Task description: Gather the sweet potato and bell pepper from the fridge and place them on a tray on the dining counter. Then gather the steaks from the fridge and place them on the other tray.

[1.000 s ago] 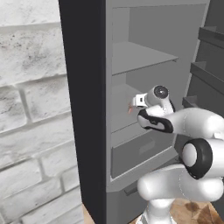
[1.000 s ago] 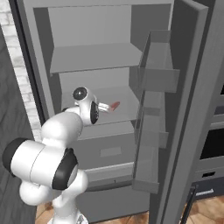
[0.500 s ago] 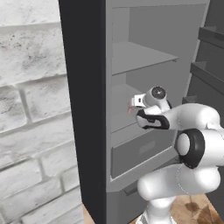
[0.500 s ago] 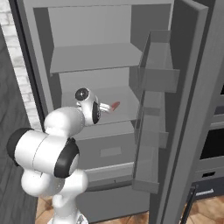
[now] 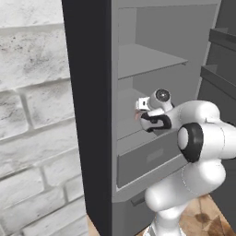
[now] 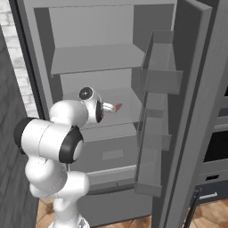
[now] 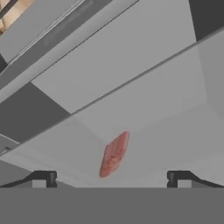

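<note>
From the camera behind the arm on its left, the big white elbow had swung up and to the left, while the hand had hardly moved. The gripper (image 5: 138, 109) was poked into the open fridge (image 5: 152, 60), just above a grey shelf. A tiny bit of pink showed right by its tip. The arm rose from the floor, bent hard at the elbow, and reached back toward the left into the fridge.

From the camera on the other side, the elbow had risen too and slid a little right. The hand pointed right, level with the shelf (image 6: 127, 118). A small red steak (image 6: 117, 107) lay on that shelf, just past the gripper's tip. I could not tell if they touched. The fridge door (image 6: 178, 111) stood wide open on the right.

From the camera on the hand, the steak (image 7: 114, 153) lay flat on the grey shelf, right in the middle between the two dark fingertips (image 7: 43, 178). The fingers were spread wide apart and held nothing.

I saw no bell pepper, no sweet potato, and no tray or dining counter here. So I think the robot was lining up to grab a steak. It looked ready to push forward a little and squeeze.
</note>
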